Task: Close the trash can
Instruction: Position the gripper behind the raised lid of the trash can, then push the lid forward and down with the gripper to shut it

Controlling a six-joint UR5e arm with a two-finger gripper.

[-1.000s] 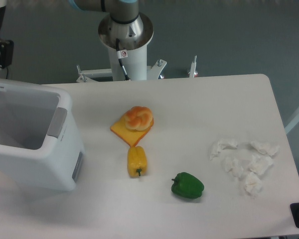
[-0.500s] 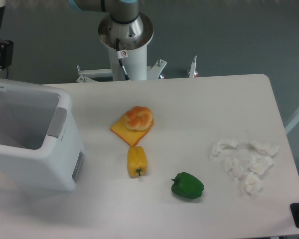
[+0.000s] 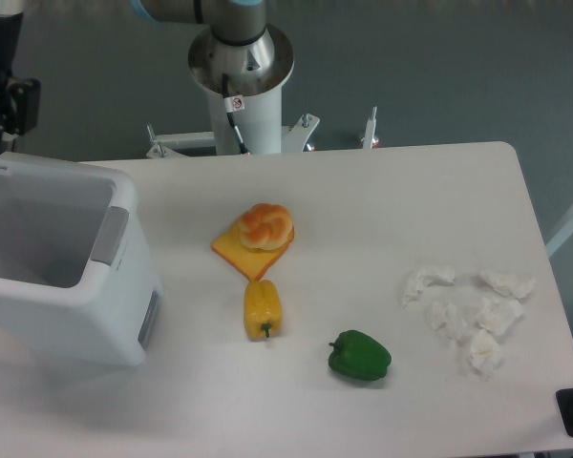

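At left of frame, the large white plastic box-shaped trash can (image 3: pixel 62 262), mouth open, on the white counter (image 3: pixel 382 200). Above it in the upper left corner, the black gripper (image 3: pixel 5 91), seemingly placed to reach a lid lying beyond the frame edge; state of fingers impossible to tell. Elsewhere: yellow pepper (image 3: pixel 262 308), green pepper (image 3: pixel 360 356), crumpled tissues (image 3: pixel 468 310); grey floor behind.

Smooth white plastic trash can (image 3: pixel 72 286); glossy green pepper (image 3: pixel 360 356); crumpled paper tissues (image 3: pixel 470 315); matt white table (image 3: pixel 382 210)
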